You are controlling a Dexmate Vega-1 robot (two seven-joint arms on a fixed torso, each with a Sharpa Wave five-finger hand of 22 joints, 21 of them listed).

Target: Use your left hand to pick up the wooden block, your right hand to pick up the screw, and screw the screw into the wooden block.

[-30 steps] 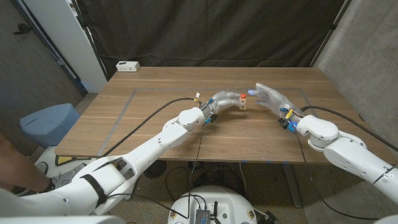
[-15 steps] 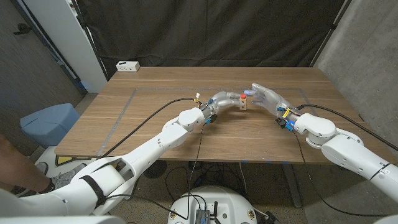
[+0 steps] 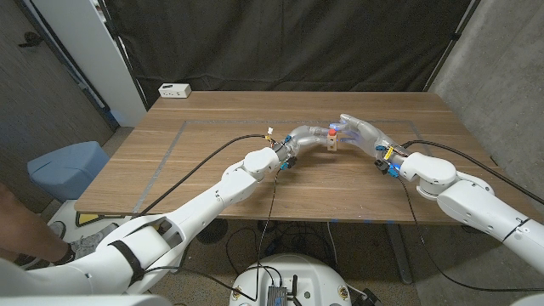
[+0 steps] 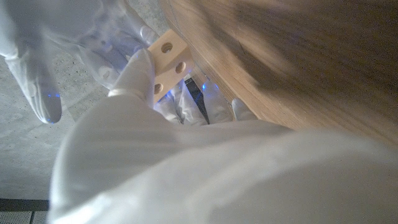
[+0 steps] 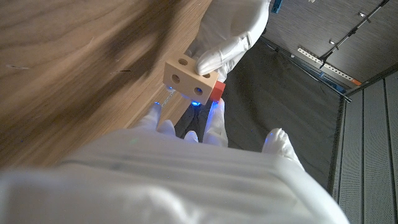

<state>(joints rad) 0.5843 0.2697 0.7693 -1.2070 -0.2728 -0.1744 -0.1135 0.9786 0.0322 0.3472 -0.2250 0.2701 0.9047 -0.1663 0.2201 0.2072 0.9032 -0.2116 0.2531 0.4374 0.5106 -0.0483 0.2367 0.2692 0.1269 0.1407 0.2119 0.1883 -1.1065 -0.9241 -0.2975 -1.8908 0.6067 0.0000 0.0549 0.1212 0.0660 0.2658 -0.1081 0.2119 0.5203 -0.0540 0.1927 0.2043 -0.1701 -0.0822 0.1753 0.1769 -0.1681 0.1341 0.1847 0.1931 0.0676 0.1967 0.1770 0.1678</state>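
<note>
Left hand (image 3: 304, 136) fingers grip wooden block (image 3: 331, 141) above desk (image 3: 212, 144) | right hand (image 3: 361, 133) fingers pinch screw (image 5: 189, 135) at block's hole | pickups done; threading apparently remains

You're in a robotics lab or test studio: black curtains (image 3: 297, 42) hang behind the wooden worktop (image 3: 212, 110), grey concrete walls (image 3: 501, 68) flank it, and loose cables (image 3: 280, 229) trail beneath.

wooden table (image 3: 212, 161) — white box (image 3: 175, 90)
</note>
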